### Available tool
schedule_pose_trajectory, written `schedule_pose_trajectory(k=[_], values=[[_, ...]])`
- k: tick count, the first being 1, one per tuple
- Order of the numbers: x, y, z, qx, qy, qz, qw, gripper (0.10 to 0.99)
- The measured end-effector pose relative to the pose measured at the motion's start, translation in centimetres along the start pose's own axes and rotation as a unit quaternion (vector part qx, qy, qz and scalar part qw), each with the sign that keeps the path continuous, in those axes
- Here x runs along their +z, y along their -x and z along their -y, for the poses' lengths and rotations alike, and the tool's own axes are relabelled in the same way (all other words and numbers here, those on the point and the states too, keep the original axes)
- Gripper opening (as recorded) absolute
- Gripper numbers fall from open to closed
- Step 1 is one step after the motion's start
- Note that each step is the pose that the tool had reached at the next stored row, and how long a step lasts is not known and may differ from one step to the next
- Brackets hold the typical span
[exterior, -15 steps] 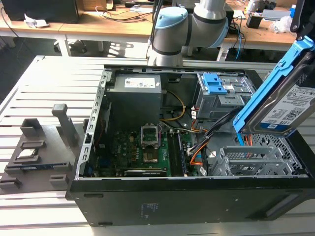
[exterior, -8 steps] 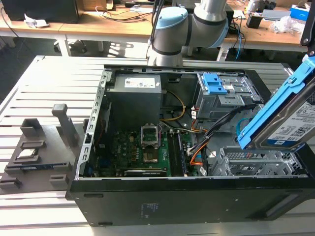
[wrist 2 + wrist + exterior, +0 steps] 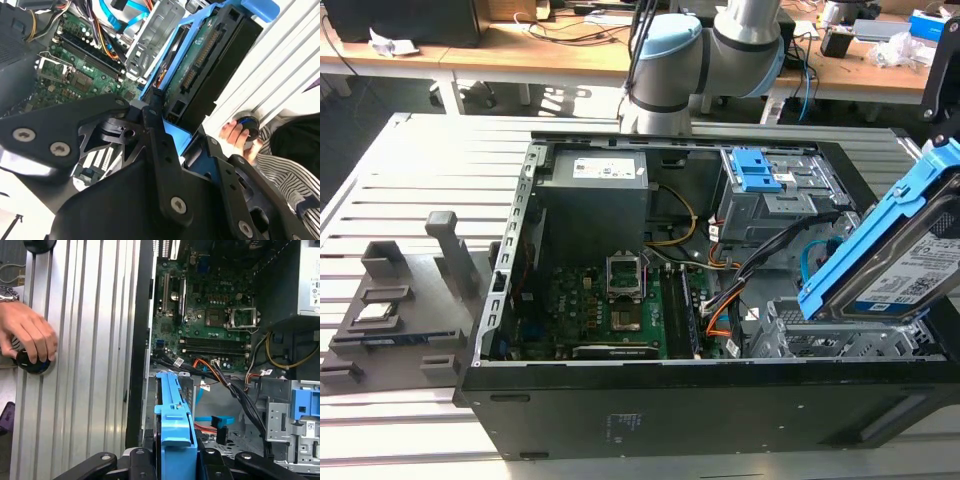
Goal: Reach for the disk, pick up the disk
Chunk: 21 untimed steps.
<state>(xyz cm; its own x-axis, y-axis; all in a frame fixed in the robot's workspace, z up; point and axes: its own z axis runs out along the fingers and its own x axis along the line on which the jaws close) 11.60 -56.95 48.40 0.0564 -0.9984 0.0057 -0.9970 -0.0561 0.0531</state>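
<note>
The disk (image 3: 905, 265) is a silver hard drive with a white-and-blue label in a blue plastic bracket. It hangs tilted above the drive cage (image 3: 800, 330) at the right end of the open computer case, clear of the case floor. In the first wrist view its blue bracket edge (image 3: 172, 412) stands between the black fingers (image 3: 137, 460) of my gripper (image 3: 175, 462), which is shut on it. The second wrist view shows the disk's green circuit-board underside (image 3: 200, 55) and the gripper (image 3: 180, 132) clamped at its near end.
The black case (image 3: 620, 420) lies open on a slatted metal table (image 3: 410, 170), with motherboard (image 3: 610, 305), power supply (image 3: 595, 190), orange and black cables (image 3: 720, 300) and an upper bay with blue latches (image 3: 760, 170). A person's hand (image 3: 27, 337) rests on a black knob. A grey fixture (image 3: 395, 310) lies at the exterior view's left.
</note>
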Motion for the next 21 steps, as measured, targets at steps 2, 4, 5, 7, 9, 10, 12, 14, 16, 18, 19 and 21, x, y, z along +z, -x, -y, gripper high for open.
schedule_pose_trajectory(k=[2,4,5,7,9,10,12,14,16,18,19,21], values=[[0.46,0.02,0.08,0.0,0.0001,0.0002,1.0,0.369],[0.69,0.21,0.14,0.0,0.0001,0.0001,1.0,0.369],[0.88,0.55,0.2,0.0,0.0001,0.0001,1.0,0.369],[1.06,1.0,0.25,0.0,0.0001,0.0001,1.0,0.369],[1.34,1.4,0.39,0.0,0.0001,0.0001,1.0,0.369],[1.56,1.51,0.5,0.0,0.0001,0.0002,1.0,0.369],[1.95,1.57,0.7,0.0,0.0001,0.0002,1.0,0.369],[2.22,1.63,0.76,0.0,0.0001,0.0001,1.0,0.369],[2.43,2.04,0.79,0.005,0.0001,0.0004,1.0,0.369],[2.58,2.12,0.86,0.009,0.0002,0.0006,1.0,0.369],[2.61,2.12,0.88,0.01,0.0002,0.0005,1.0,0.369],[2.62,2.12,0.88,0.01,0.0002,0.0005,1.0,0.369]])
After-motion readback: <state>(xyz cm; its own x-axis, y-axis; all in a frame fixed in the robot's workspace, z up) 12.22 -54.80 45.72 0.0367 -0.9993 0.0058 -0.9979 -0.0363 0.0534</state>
